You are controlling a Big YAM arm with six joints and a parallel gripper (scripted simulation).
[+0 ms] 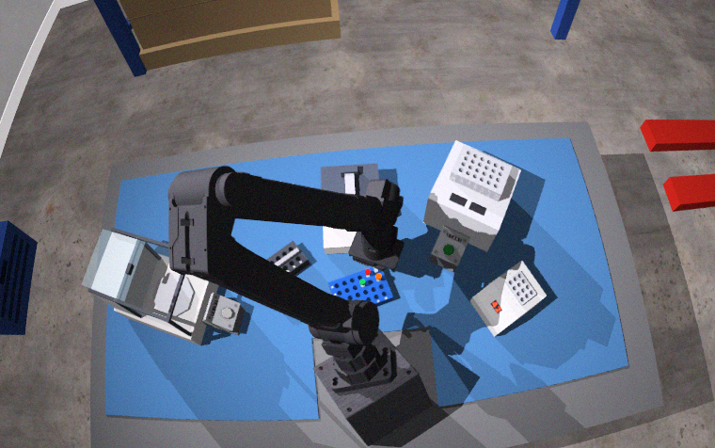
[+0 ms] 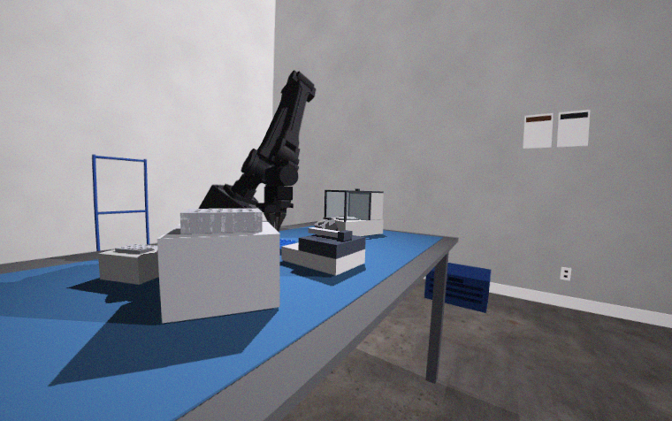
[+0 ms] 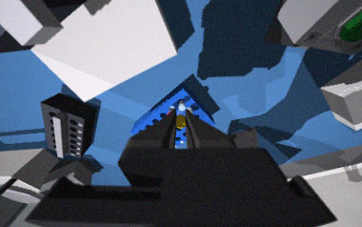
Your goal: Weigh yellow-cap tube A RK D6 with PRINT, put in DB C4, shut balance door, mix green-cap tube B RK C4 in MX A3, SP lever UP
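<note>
My gripper (image 2: 279, 225) (image 3: 180, 113) points down over the far right part of the blue rack RK (image 1: 389, 288) (image 3: 202, 111). It is shut on tube A, whose yellow cap (image 3: 180, 122) shows between the fingers; how far its foot is out of the rack I cannot tell. Tube B's green cap (image 1: 362, 281) stands in the rack. The balance (image 1: 199, 332) has its door (image 1: 107, 268) slid back; its pan (image 1: 176, 296) is bare. The mixer's START key (image 1: 448, 249) is green; its top lamps look dark. The dry block DB (image 1: 493, 320) shows empty bores. The SP (image 1: 337, 240) (image 3: 114, 48) is partly hidden by my arm.
Tubes with a red cap (image 1: 367, 272) and an orange cap (image 1: 378, 276) stand close beside the gripper. The magnet block (image 1: 296, 253) (image 3: 69, 129) is left of the rack. The tall mixer (image 1: 474, 221) (image 2: 220, 277) stands at the back right, with the SP behind the rack.
</note>
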